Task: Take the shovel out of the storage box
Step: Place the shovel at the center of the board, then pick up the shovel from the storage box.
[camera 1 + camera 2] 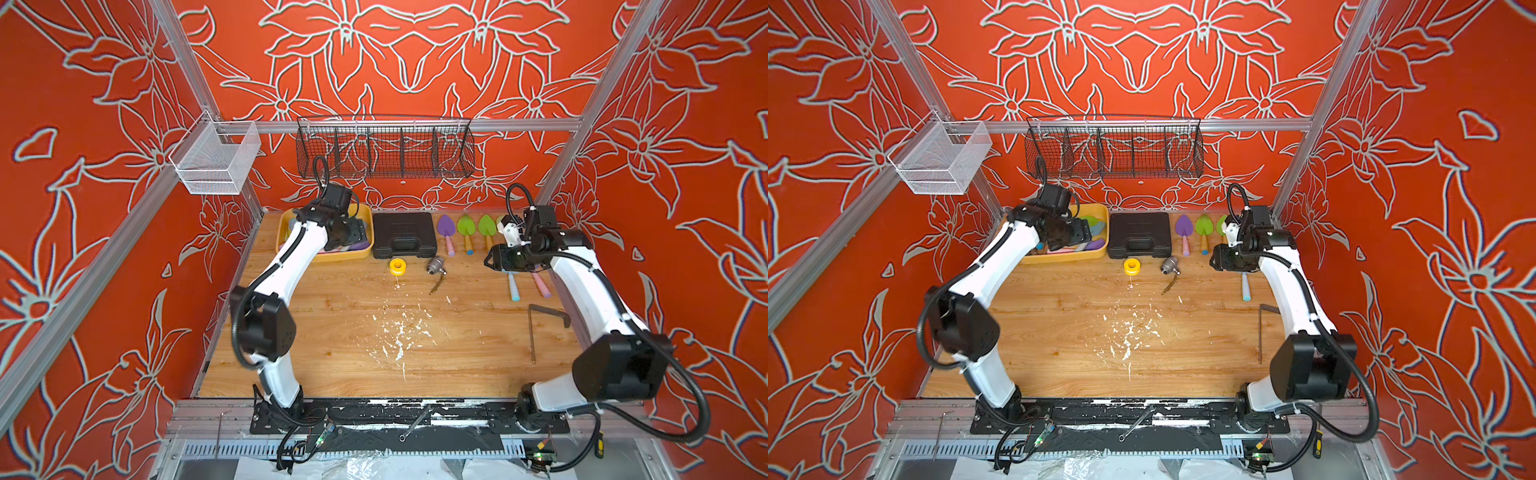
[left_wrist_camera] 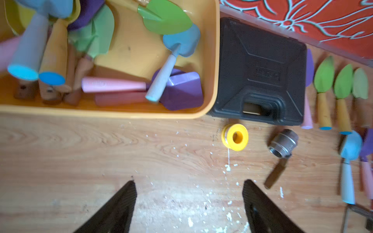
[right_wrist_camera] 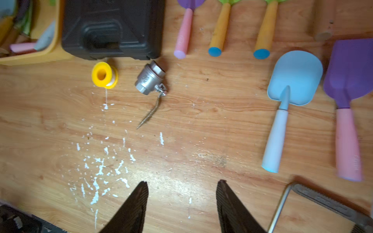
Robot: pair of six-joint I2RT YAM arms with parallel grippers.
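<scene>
Now L hand (image 2: 188, 181) hovers open over storage box (image 2: 215, 60); R hand (image 3: 182, 181) open.

Six shovels (image 3: 293, 78) outside; one storage box (image 2: 214, 60); two baskets (image 1: 384, 151).

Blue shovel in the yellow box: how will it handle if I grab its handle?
Probably stiff and light: the blue shovel looks like moulded plastic. Its smooth, tapered handle may slip between the fingers. It lies across the purple shovel, blade overlapping a green shovel, so lifting may disturb both.
</scene>
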